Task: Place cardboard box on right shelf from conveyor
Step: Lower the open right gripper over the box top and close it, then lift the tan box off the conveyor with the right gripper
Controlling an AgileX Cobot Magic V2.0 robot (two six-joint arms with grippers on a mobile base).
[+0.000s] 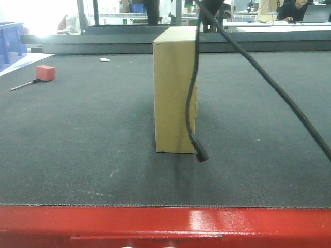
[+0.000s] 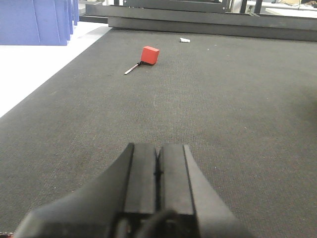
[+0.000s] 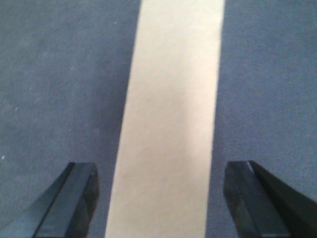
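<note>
**Q:** Where is the cardboard box (image 1: 175, 90)?

**A:** It stands upright on the conveyor (image 1: 77, 144), near the middle of the dark belt and well back from the red frame edge (image 1: 155, 225). Its narrow face is toward the front camera. A black cable (image 1: 190, 103) hangs in front of its right side.

**Q:** What is the right gripper (image 3: 159, 171) doing?

**A:** It is spread wide. The wrist view looks down on the top of the box, with one dark finger (image 3: 74, 198) on each side. Belt shows in both gaps, so there is no contact.

**Q:** And the left gripper (image 2: 157, 173)?

**A:** Its fingers are pressed together with nothing between them, low over bare belt. Farther ahead lies a small red block (image 2: 150, 54), with a thin tool (image 2: 132, 69) just beside it. Blue bins (image 2: 34, 22) stand off the belt at far left
</note>
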